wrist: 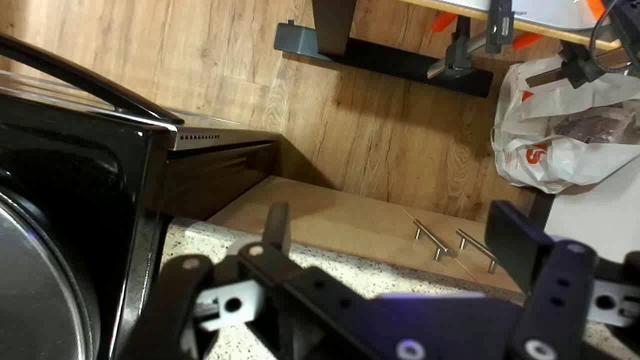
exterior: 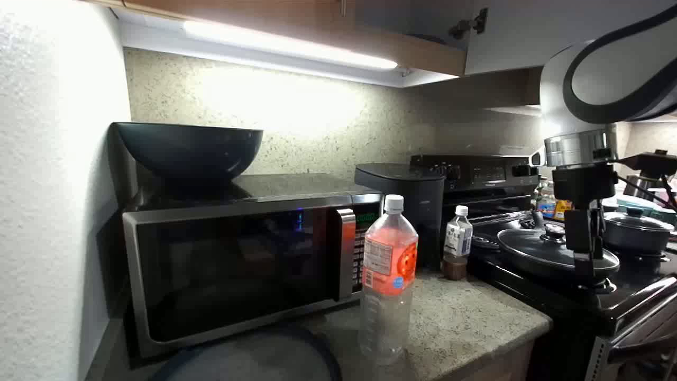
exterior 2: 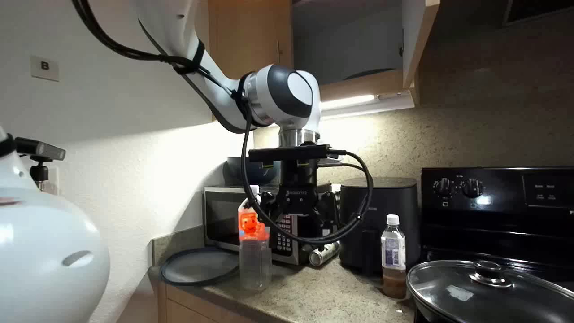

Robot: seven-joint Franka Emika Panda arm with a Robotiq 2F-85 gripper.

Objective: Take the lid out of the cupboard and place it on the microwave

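Gripper (wrist: 395, 230) empty, fingers (wrist: 517, 242) spread wide, hanging above the front of the speckled counter (exterior 2: 323, 287). Lid (exterior 2: 370, 72) sits inside the open wooden cupboard (exterior 2: 358, 87), just a dark curved edge visible over its front ledge, rest hidden. Steel-framed microwave (exterior: 238, 275) stands on the counter, big dark bowl (exterior: 195, 151) on its top, blue-rimmed round disc (exterior 2: 199, 266) lying in front of it.

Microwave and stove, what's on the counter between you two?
A black appliance and a small bottle, in both exterior views, between microwave and stove. In an exterior view, a cylinder lies there too.
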